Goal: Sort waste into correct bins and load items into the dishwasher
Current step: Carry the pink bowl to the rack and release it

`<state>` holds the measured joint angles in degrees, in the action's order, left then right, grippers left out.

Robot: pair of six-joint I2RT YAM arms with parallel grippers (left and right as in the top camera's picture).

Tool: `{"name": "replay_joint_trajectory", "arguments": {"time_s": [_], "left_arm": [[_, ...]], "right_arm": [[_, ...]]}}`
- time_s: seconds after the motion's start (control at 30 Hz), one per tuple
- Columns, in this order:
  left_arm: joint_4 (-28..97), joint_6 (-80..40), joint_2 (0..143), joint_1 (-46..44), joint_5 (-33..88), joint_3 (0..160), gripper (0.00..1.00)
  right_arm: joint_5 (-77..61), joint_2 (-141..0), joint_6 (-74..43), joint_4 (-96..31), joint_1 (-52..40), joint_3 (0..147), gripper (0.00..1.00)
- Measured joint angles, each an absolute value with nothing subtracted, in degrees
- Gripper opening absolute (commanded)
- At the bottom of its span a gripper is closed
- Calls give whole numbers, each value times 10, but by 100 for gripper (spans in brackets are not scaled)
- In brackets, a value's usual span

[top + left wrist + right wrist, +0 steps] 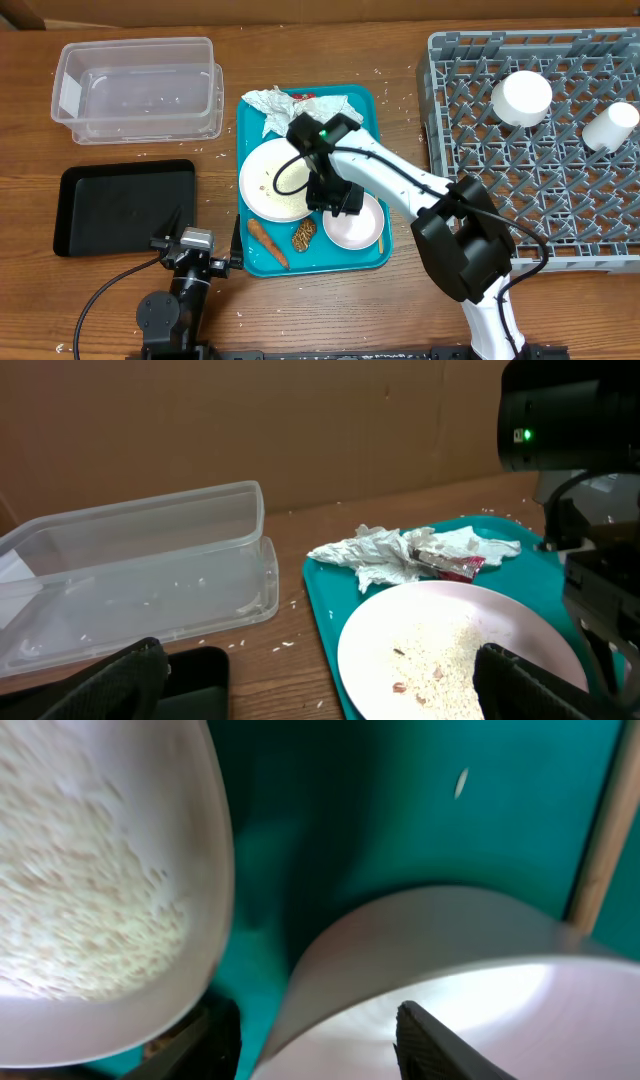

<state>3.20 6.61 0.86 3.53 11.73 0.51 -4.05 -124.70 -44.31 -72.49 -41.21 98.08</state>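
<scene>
Overhead: right jaws down on the large teal plastic tray (330,260), at the rim of the small round white bowl (355,225), just beside the flat round white plate (262,170). Grey pegged plastic dish rack (540,170) well apart to the right. Loading step, by the look.

Left wrist: left jaws wide apart, empty, well up over the wooden counter (300,550).

Right wrist: jaws apart astride the bowl's wall (no firm pinch visible). Next, probably: pinch, lift level, carry to the rack.
</scene>
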Motion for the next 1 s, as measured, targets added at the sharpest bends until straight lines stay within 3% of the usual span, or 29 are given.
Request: {"name": "replay_joint_trajectory", "arguments": {"time_s": [0.33,0.63,0.87,1.0], "left_arm": [[32,66,9,35,117,5,100],[32,66,9,35,117,5,100],[32,66,9,35,117,5,100],[32,66,9,35,117,5,100]], "right_arm": [[-45,-1247,-449,-716,-422,978,4],[-45,-1247,-421,-775,-425,1032,4],[-47,-1247,-353,-867,-392,1192,4],[-52,-1245,-303,-912,-328,1292,4]]}}
